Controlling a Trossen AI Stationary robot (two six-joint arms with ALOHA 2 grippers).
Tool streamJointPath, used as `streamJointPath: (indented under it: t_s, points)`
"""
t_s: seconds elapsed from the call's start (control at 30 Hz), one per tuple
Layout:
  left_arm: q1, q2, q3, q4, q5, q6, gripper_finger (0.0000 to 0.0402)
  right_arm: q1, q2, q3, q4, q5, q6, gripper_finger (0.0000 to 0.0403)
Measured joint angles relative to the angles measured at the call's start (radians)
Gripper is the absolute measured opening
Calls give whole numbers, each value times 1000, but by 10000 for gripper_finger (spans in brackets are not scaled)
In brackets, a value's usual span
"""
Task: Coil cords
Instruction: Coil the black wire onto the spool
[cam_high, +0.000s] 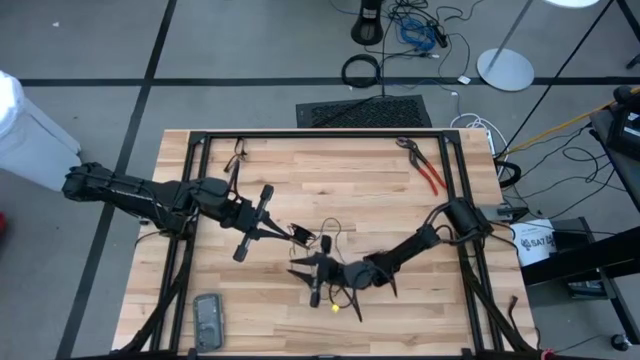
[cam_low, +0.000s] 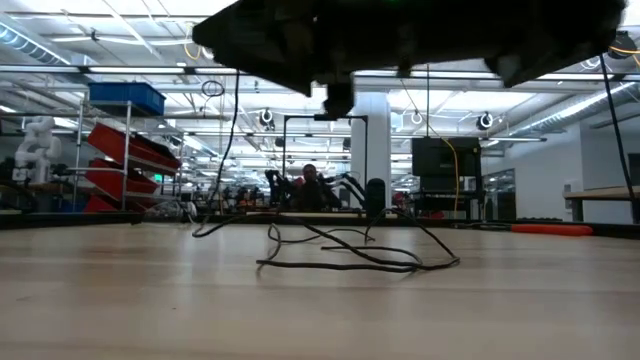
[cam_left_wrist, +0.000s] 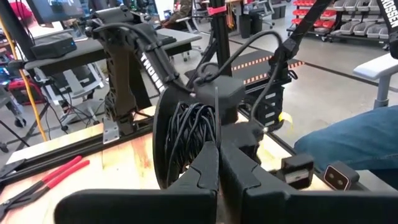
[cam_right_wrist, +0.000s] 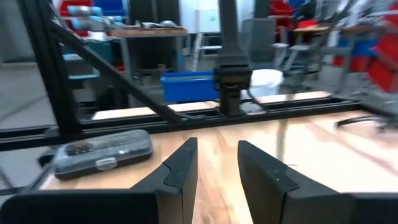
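1. cord (cam_high: 335, 240) first: your thin black cord lies in loose loops on the wooden table (cam_high: 340, 170), near the middle and toward the front edge, between the two grippers.
2. from the low view you see the same cord (cam_low: 350, 255) sprawled flat on the tabletop, a few loops lifting off the wood, not gathered into any neat coil.
3. your left gripper (cam_high: 298, 234) reaches in from the left side and sits at the near end of the loops; its fingers (cam_left_wrist: 205, 171) are pressed together, closed, and whether a strand is pinched between them you cannot tell.
4. ahead of those closed fingers in the left wrist view is a black spool wound with cord, held at their tips.
5. your right gripper (cam_high: 308, 270) comes in from the right side, well above the table, at the front side of the cord; in the right wrist view its two fingers (cam_right_wrist: 180, 168) stand apart with bare wood showing in the gap, nothing held.
6. red-handled pliers (cam_high: 428, 172) lie at the back right of the table, well apart from the cord.
7. grey case (cam_high: 208, 320) rests near the front left corner; you also catch that case (cam_right_wrist: 102, 151) past the right fingers.
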Motion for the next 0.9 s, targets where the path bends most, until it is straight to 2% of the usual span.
streamJointPath:
  t_s: [0.17,0.27,0.57,0.77,0.9]
  points:
    - [0,0,0,-16,-9,0,2,55,-1,0,0,186,-74,103]
    - [0,0,0,-15,-13,0,2,62,-2,0,-1,239,-93,103]
    - [0,0,0,-10,-16,-1,2,6,-3,0,-15,247,-94,103]
    - [0,0,0,-11,-22,0,2,-15,-3,0,-15,148,-89,103]
    - [0,0,0,-11,-23,1,2,-20,-3,0,-15,140,-87,103]
